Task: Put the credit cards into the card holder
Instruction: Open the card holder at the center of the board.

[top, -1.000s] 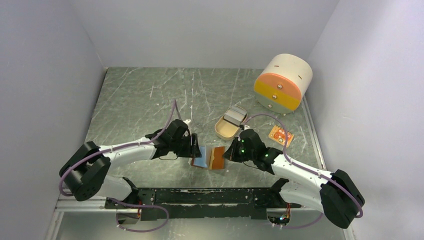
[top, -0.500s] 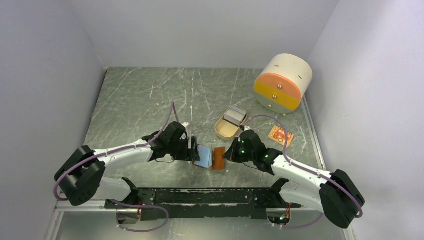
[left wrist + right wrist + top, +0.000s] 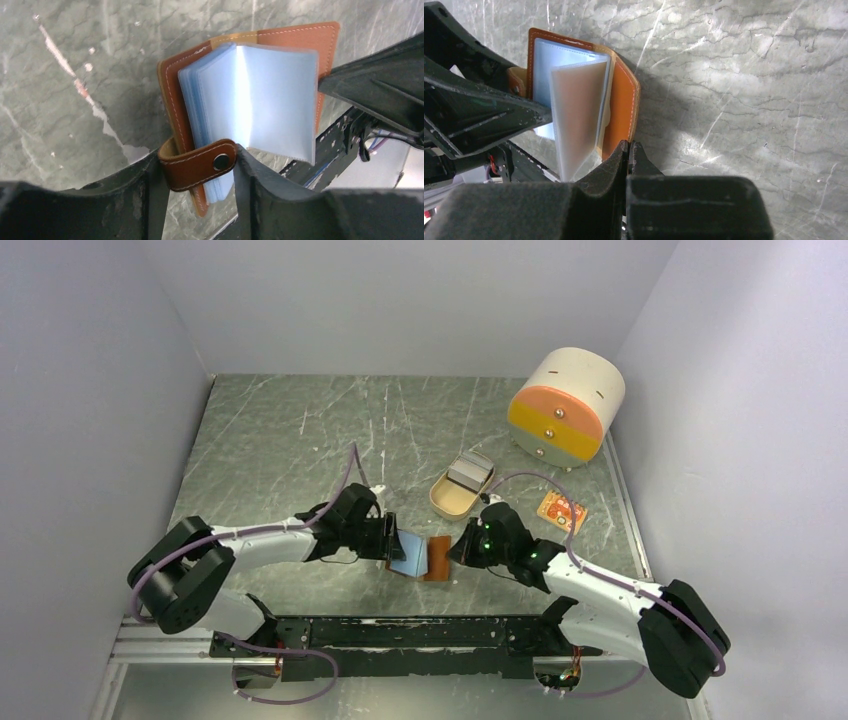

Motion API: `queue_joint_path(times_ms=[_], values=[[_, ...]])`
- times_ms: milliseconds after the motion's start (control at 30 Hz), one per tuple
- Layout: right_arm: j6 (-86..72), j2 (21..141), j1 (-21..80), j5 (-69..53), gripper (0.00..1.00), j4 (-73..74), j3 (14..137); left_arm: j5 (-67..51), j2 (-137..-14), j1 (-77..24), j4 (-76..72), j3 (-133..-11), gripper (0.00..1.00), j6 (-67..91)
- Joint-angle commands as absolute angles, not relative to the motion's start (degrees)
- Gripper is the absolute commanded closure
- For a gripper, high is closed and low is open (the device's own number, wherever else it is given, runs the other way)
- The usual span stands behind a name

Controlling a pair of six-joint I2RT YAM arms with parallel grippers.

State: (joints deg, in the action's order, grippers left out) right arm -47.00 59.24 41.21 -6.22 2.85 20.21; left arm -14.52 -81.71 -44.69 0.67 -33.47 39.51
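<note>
Left gripper (image 3: 197,159): jaws half closed across the strap (image 3: 192,172) of the holder (image 3: 295,37), touching both of its edges. This appears to pin the left cover down.

Right gripper (image 3: 628,148): jaws shut, tip at the holder's right cover edge. Whether it pinches the leather or only props it cannot be told.

Judgement: the pair keep the holder spread so its blue sleeves (image 3: 270,100) fan open for loading.

The cards (image 3: 468,473) lie in the dish (image 3: 443,502) just beyond the holder, none inserted. Right of the holder are an orange packet (image 3: 561,510) and, farther off, the drum box (image 3: 565,405).

Obstruction: both grippers are occupied, so one would likely have to let go to fetch a card.
</note>
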Motion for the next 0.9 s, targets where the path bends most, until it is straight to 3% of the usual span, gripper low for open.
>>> queue_joint_path(times_ms=[0,67,100,267,367,567,867], values=[[-45.89,58.29,41.25,-6.08,1.00,2.16,19.42,-18.93,-82.39,-44.60,-4.84,-34.34,0.62,39.55],[-45.44,58.15,41.22,-5.51,0.94,3.76,20.43,-19.06,-82.65,-44.62,-2.71,-35.33,0.83,39.56],[-45.18,57.93,41.23,-5.11,0.92,4.96,21.18,-18.92,-82.60,-44.63,-1.06,-35.92,0.89,39.49],[-41.76,54.77,41.27,-2.91,0.66,13.13,27.81,-15.89,-80.71,-45.06,7.22,-38.72,0.91,39.67],[-38.48,54.06,41.33,-0.99,0.60,17.30,33.40,-13.99,-80.20,-45.87,10.75,-40.86,0.91,39.68],[-41.50,57.31,44.02,-8.67,0.66,10.64,35.98,-11.43,-80.55,-47.48,12.70,-43.34,0.91,42.69],[-46.77,68.42,50.16,-4.27,0.82,3.85,31.75,-10.11,-79.09,-48.15,10.81,-41.42,0.91,45.97]])
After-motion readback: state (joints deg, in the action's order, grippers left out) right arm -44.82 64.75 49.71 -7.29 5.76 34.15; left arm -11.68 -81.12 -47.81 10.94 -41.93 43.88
